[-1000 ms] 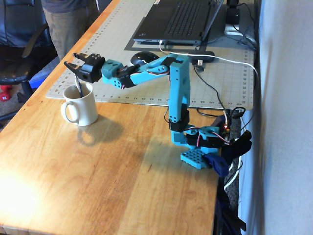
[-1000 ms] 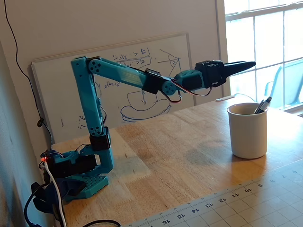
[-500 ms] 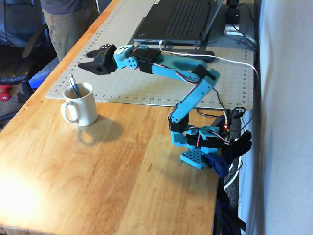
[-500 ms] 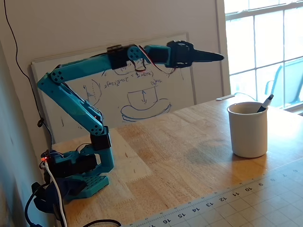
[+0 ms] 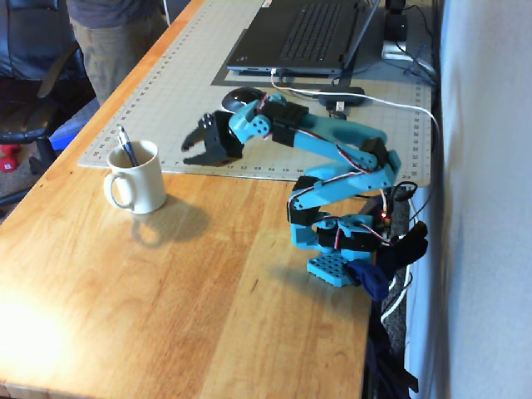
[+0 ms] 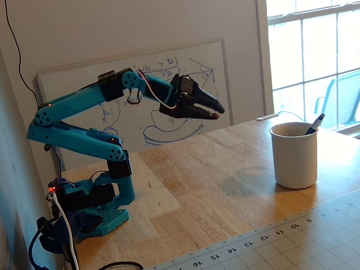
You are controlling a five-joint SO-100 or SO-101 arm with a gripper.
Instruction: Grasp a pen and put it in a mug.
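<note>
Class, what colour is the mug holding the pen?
Cream-white and plain; the mug shows best in a fixed view, pen leaning inside.

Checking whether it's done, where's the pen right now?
The pen stands tilted inside the mug, left of the gripper in a fixed view.

Cutting mat (image 6: 292, 239) ruler edge reads 16, 14, 11, 10; whiteboard (image 6: 140, 101) scrawl unreadable.

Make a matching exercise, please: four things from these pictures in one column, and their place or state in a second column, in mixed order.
Things:
1. pen
2. mug
3. gripper
4. laptop

Places or states:
A. in the air, holding nothing
B. on the bare wooden table
C. leaning inside the mug
D. on the cutting mat

Pairs: 1-C, 2-B, 3-A, 4-D
</note>
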